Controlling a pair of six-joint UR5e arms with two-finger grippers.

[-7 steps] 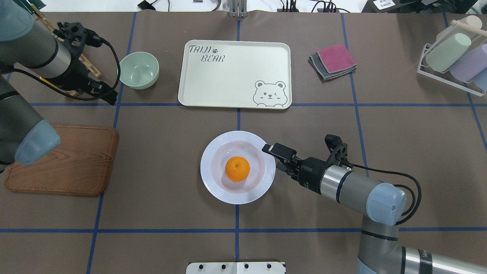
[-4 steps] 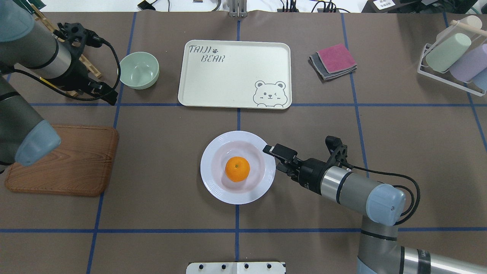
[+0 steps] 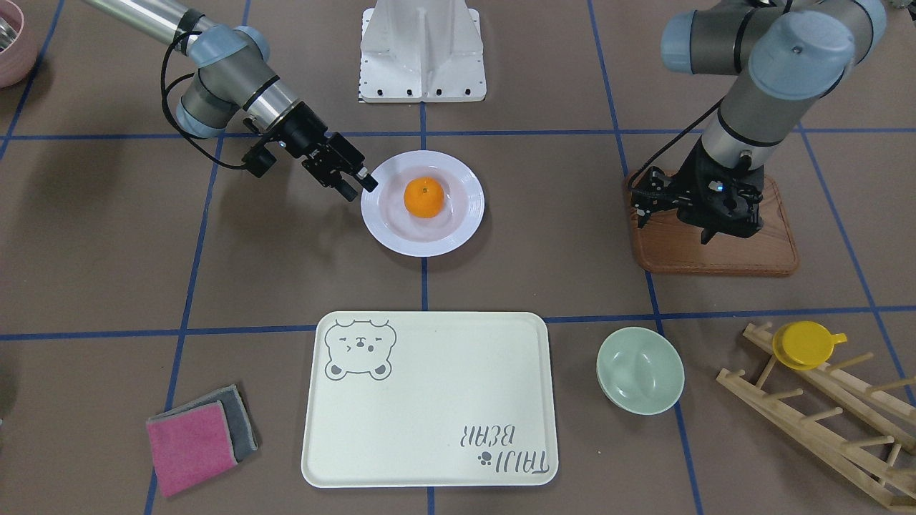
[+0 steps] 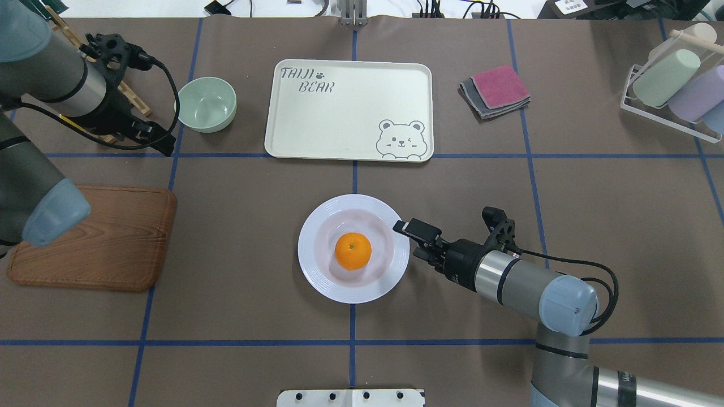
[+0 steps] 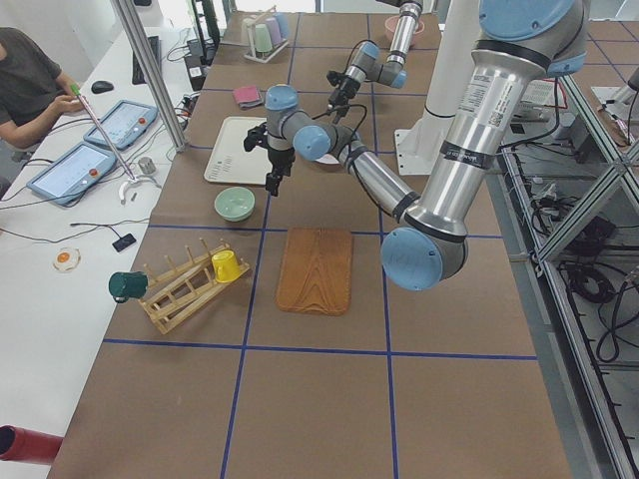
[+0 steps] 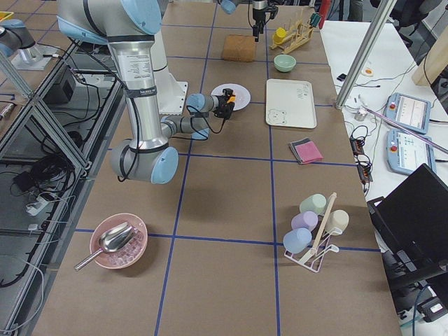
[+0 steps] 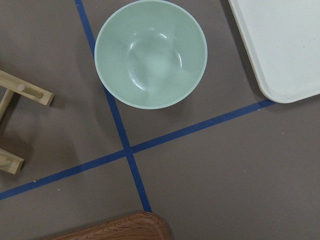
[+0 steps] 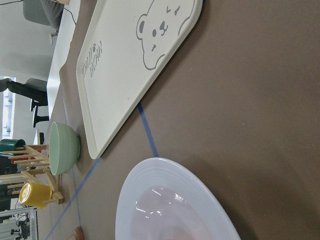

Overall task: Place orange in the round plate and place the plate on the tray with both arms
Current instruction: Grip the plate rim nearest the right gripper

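The orange (image 4: 353, 251) (image 3: 424, 197) lies in the well of the white round plate (image 4: 311, 267) (image 3: 422, 247) at the table's middle. My right gripper (image 4: 406, 240) (image 3: 356, 184) is low at the plate's right rim, open, with its fingers apart and nothing between them. The right wrist view shows the plate's rim (image 8: 165, 200) close below. The cream tray (image 4: 348, 113) (image 3: 429, 400) lies bare beyond the plate. My left gripper (image 4: 161, 144) (image 3: 728, 232) hangs open and holds nothing, far to the left between the green bowl and the wooden board.
A pale-green bowl (image 4: 207, 104) (image 7: 150, 52) sits left of the tray. A brown wooden board (image 4: 96, 243) lies at the left. Folded cloths (image 4: 498, 90) and a cup rack (image 4: 673, 85) are at the right. A wooden rack (image 3: 823, 400) carries a yellow cup (image 3: 805, 343).
My right gripper has slid a little back and down along the plate's right rim. The plate, the orange and the left arm have not moved.
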